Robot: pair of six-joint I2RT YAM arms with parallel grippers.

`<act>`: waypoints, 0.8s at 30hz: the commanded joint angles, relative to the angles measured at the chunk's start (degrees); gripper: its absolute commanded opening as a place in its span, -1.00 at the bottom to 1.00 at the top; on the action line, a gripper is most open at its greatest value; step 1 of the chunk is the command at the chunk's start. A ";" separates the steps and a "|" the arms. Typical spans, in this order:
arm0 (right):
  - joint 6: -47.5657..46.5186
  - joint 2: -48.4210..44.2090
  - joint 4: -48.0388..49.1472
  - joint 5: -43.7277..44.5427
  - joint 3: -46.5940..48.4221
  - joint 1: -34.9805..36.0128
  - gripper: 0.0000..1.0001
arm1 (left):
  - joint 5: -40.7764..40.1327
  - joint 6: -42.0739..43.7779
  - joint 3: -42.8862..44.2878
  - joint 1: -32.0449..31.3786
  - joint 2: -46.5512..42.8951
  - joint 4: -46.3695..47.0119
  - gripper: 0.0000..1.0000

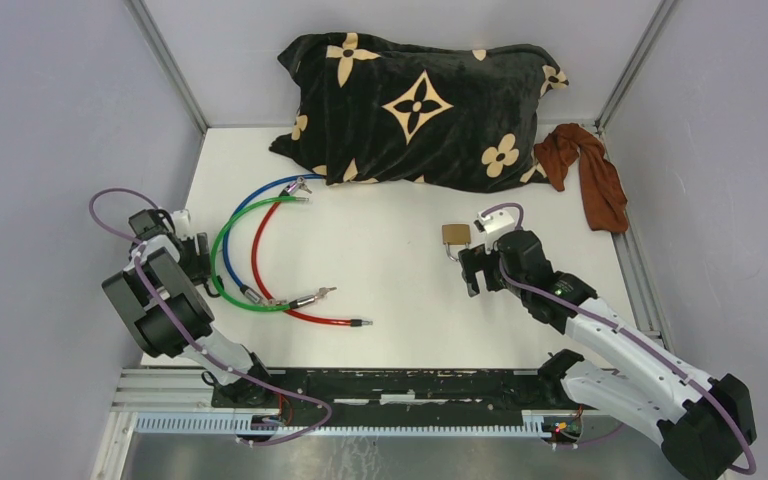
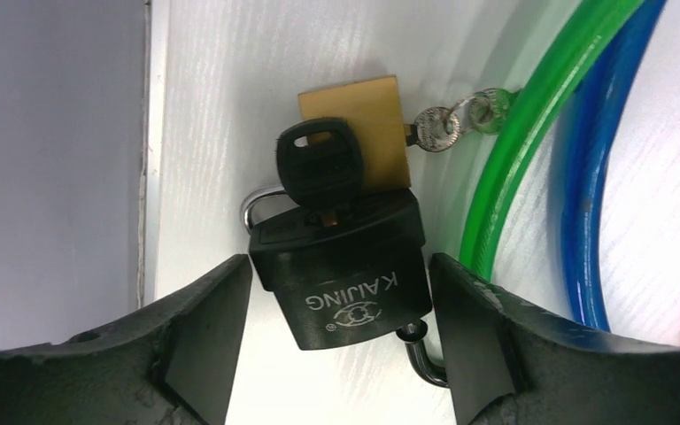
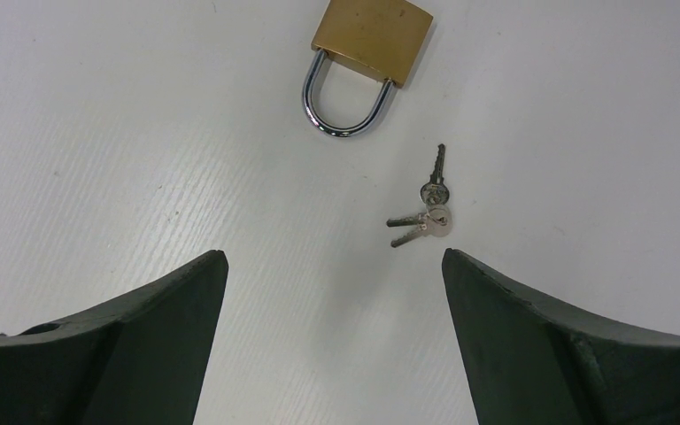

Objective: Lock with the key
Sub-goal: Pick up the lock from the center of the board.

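Hugging the left edge of the surface (image 1: 400,300), the left pincer (image 2: 340,266) clasped the black padlock (image 2: 345,305), key (image 2: 317,168) inserted; the right pincer (image 3: 335,258) hung released over open surface, near a brass padlock (image 3: 372,34).

A black padlock (image 2: 345,274) marked KAIJING sits gripped across its sides by the left gripper (image 2: 341,266). A black-headed key (image 2: 319,168) stands in its far end, and just beyond lies a brass padlock (image 2: 372,133) with small silver keys (image 2: 443,124) at its side. Ahead of the right gripper (image 3: 335,257) lies a second brass padlock (image 3: 374,35), its shackle closed and pointing back, with a key bunch (image 3: 427,208) lying apart from it, nearer the gripper.
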 commanded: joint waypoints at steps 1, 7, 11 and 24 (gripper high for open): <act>-0.01 -0.99 0.71 1.42 -0.69 0.31 0.94 | 1.31 -4.25 -0.56 0.24 1.02 2.02 0.66; -0.33 -1.92 0.14 1.97 -0.88 0.28 0.93 | 2.97 -8.63 0.71 0.35 0.96 1.10 0.76; -0.40 -2.06 0.38 1.98 -0.92 0.32 0.94 | 3.09 -11.52 0.17 0.44 0.64 1.98 0.43; -0.60 -3.55 -0.25 1.72 -0.85 0.25 0.94 | 7.03 -7.24 -1.07 0.40 -3.24 0.83 -0.96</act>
